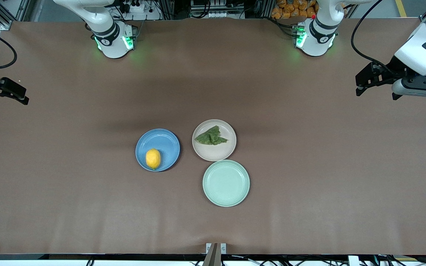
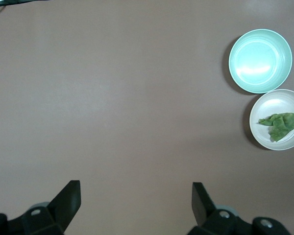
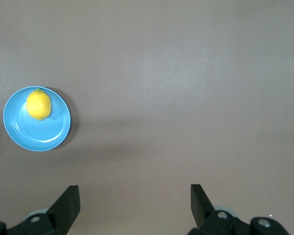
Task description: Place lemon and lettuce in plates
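Brown matte table, smooth lemon, wrinkly lettuce

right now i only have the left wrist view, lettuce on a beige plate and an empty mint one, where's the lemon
Observer: The lemon lies on the blue plate, beside the beige plate, toward the right arm's end.
Operator: is it centred on that plate
Observer: No, it sits at the plate's edge nearer the front camera.
Operator: and the right tool, holding anything
Observer: The right tool is open and empty, over bare table at its own end.
Operator: mine too
Observer: Yes, the left tool is open, over bare table at the left arm's end.
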